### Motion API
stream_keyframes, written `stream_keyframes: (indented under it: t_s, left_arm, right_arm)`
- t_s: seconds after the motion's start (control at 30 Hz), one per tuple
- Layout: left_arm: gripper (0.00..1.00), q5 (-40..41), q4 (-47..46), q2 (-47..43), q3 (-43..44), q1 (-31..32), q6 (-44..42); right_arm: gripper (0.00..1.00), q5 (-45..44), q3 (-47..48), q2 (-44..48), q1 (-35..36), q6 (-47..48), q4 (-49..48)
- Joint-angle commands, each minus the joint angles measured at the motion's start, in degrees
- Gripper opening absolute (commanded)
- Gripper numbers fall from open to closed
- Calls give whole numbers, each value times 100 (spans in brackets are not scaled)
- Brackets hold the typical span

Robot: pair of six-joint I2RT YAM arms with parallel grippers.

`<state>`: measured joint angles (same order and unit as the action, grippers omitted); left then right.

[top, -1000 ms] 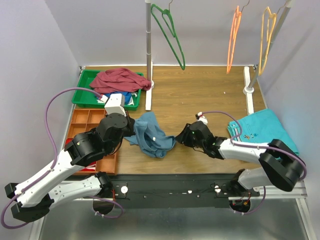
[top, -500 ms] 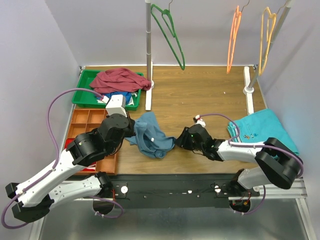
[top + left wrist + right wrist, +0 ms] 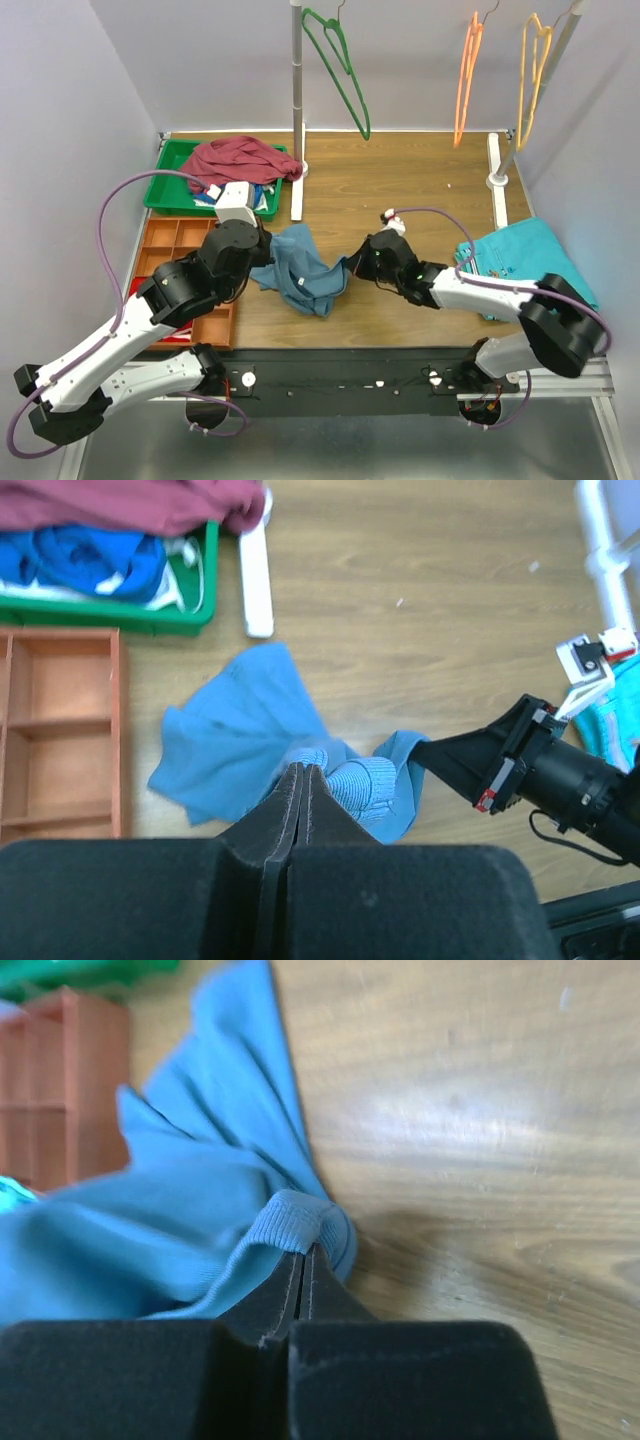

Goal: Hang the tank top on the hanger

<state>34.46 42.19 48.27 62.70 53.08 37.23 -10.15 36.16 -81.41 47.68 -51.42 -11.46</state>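
The slate-blue tank top [image 3: 303, 268] lies crumpled on the wooden table between my two arms. My left gripper [image 3: 270, 262] is shut on its left side; in the left wrist view the closed tips [image 3: 302, 770] pinch fabric beside a ribbed band [image 3: 365, 780]. My right gripper [image 3: 349, 268] is shut on the ribbed hem at the top's right edge [image 3: 300, 1222], its tips [image 3: 305, 1252] pressed together under the folded band. The right gripper [image 3: 432, 755] also shows in the left wrist view, touching the cloth. The dark-green hanger [image 3: 341, 72] hangs from the rail at the back.
A green bin [image 3: 160, 190] with a maroon garment [image 3: 240, 160] sits back left, and an orange divided tray [image 3: 165, 245] lies before it. A vertical pole [image 3: 297, 110] stands near the bin. A folded teal cloth [image 3: 530, 260] lies right. Orange [image 3: 466, 70] and yellow [image 3: 535, 70] hangers hang back right.
My right gripper has moved left to the tank top's right edge and shut on its ribbed hem, lifting it slightly. The left arm has shifted a little, still gripping.
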Motion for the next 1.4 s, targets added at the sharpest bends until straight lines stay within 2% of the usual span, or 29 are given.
stream_keyframes:
  t_s: [0.0, 0.07, 0.17, 0.27, 0.4, 0.6, 0.77, 0.87, 0.9, 0.97, 1.0, 1.03, 1.07, 1.1, 1.13, 1.17, 1.2, 1.3, 1.33, 1.37]
  left_arm:
    - [0, 17, -1063, 7, 760, -78, -575]
    - [0, -18, -1396, 121, 989, -78, -743]
    - [0, -44, -1661, 375, 1595, -87, -1033]
    - [0, -53, -1837, 639, 2228, -96, -1288]
    - [0, -27, -2004, 920, 3132, -96, -1631]
    - [0, 79, -2101, 1263, 3994, -114, -2105]
    - [0, -123, -1821, 1404, 4084, -149, -2098]
    - [0, -246, -1662, 1204, 3419, -192, -1668]
    - [0, -403, -1679, 1115, 2789, -201, -1545]
    - [0, -571, -1758, 826, 2031, -236, -1000]
    - [0, -781, -1802, 729, 1227, -271, -790]
    - [0, -887, -1881, 623, 792, -281, -588]
    - [0, -1036, -2160, 422, 336, -289, -194]
    - [0, -1220, -2363, 316, -574, -298, -25]
    - [0, -1501, -2574, 219, -992, -307, 125]
    - [0, -1590, -2889, 87, -1362, -307, 405]
    - [0, -1643, -2988, 51, -1931, -316, 521]
    - [8, -1802, -3235, -133, -2532, -316, 767]
    - [18, -1793, -3235, -177, -2595, -316, 785]
    - [26, -1759, -3183, -273, -2631, -316, 794]
  right_arm:
    - [1, -1198, 1031, 1213, 40, 448, 1768]
    - [1, -1601, 1435, 1634, 31, 711, 2451]
    - [1, -2242, 2542, 1830, 40, 1053, 3313]
    - [1, -2735, 3518, 1857, 31, 1431, 3746]
    - [1, -3045, 4696, 1611, 31, 1836, 4082]
    - [1, -3256, 6305, 1171, 31, 2303, 4407]
    - [1, -3256, 7053, 934, 40, 2487, 4749]
    - [1, -3169, 6696, 994, 31, 2269, 4899]
    - [1, -3073, 6424, 1152, 39, 2207, 4847]
    - [1, -2801, 5413, 1328, 40, 1866, 4742]
    - [1, -2730, 5080, 1407, 31, 1724, 4750]
    - [1, -2651, 4284, 1591, 31, 1584, 4724]
    - [1, -2467, 3876, 1688, 31, 1321, 4550]
    - [1, -2378, 3359, 1820, 39, 1206, 4382]
    - [7, -2273, 2918, 2047, 31, 1100, 4198]
    - [11, -2072, 2061, 2172, 31, 934, 3779]
    - [14, -2009, 1713, 2242, 31, 862, 3592]
    - [23, -1929, 948, 2358, 31, 739, 3081]
    - [33, -1929, 945, 2331, 31, 747, 3071]
    - [39, -1955, 1006, 2244, 39, 800, 3184]
